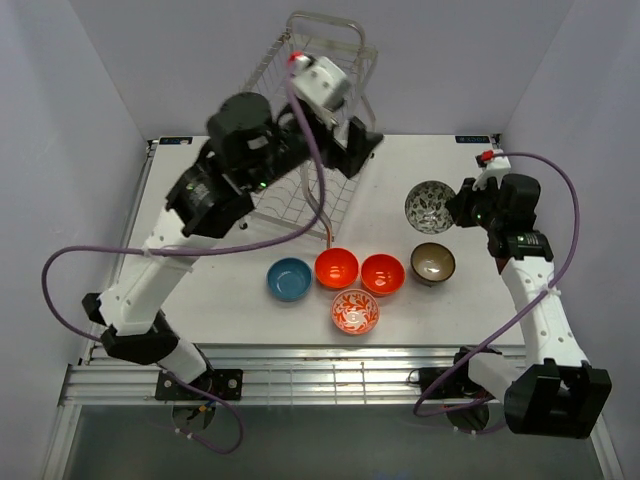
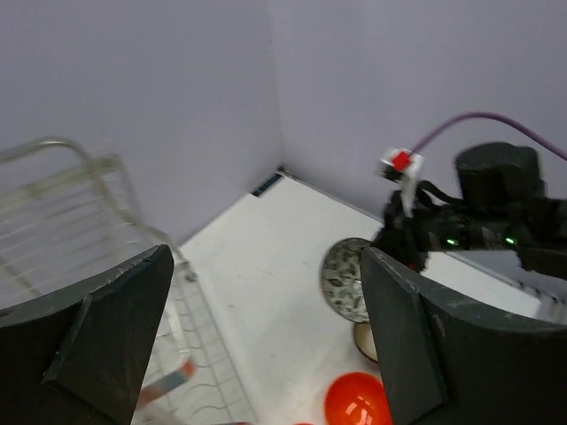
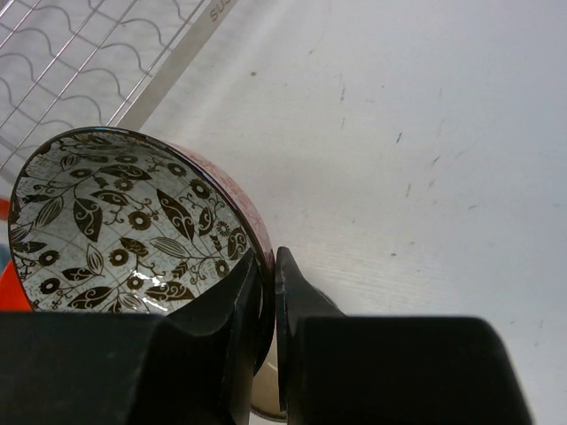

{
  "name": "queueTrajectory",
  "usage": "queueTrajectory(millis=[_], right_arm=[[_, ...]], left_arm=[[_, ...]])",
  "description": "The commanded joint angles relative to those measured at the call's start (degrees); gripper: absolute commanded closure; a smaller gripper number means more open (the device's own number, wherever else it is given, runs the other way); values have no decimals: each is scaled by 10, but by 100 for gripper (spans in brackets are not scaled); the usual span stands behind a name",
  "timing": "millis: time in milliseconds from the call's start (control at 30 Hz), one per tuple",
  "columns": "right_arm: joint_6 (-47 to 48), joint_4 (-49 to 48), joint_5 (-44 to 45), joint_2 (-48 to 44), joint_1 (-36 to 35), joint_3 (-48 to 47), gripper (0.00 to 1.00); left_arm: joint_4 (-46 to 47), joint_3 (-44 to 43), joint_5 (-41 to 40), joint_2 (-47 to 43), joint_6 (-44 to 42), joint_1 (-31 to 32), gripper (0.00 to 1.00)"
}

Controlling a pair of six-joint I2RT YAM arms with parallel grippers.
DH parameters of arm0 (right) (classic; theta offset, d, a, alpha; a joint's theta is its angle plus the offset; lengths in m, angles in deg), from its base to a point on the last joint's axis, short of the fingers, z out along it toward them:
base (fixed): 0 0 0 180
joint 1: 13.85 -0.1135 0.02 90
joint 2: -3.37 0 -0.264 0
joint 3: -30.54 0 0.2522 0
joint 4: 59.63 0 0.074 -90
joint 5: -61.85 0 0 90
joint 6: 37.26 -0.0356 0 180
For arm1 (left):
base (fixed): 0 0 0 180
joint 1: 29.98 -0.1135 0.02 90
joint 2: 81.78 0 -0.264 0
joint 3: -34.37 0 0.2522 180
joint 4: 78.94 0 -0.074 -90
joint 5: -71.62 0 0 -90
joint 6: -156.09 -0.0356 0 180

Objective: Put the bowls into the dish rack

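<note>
Jaws of the right gripper pinch the grey bowl by its rim, one inside and one outside, so it hangs tilted for slotting. Just beyond them lies the rack. The left gripper gapes empty beside the rack, probably standing clear.

The dish rack is shiny metal wire. Right of it, the grey patterned bowl shows a smooth, glossy glaze; the white bench is matt, faintly scuffed.
</note>
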Motion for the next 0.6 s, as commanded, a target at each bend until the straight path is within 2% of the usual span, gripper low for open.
queueTrajectory(millis=[0, 67, 200, 233, 267, 333, 400, 567], right_arm=[[31, -58, 45, 41, -4, -98, 92], [41, -73, 62, 63, -15, -116, 92], [61, -139, 113, 111, -55, -128, 92], [68, -193, 128, 118, -78, -119, 92], [74, -219, 160, 131, -90, -113, 92], [101, -306, 203, 145, -128, -92, 92], [125, -345, 264, 186, -166, -98, 92], [196, -520, 320, 272, -203, -109, 92]], left_arm=[[1, -28, 6, -52, 38, -113, 3], [-13, -18, 14, -89, 80, -204, 2], [-15, 78, -20, -179, 103, -287, 2], [-33, 100, -25, -190, 114, -309, 2], [-42, 109, -26, -208, 134, -355, 2], [-62, 154, -34, -226, 144, -394, 2], [-68, 194, -35, -260, 159, -412, 2], [-99, 290, -23, -271, 192, -494, 2]])
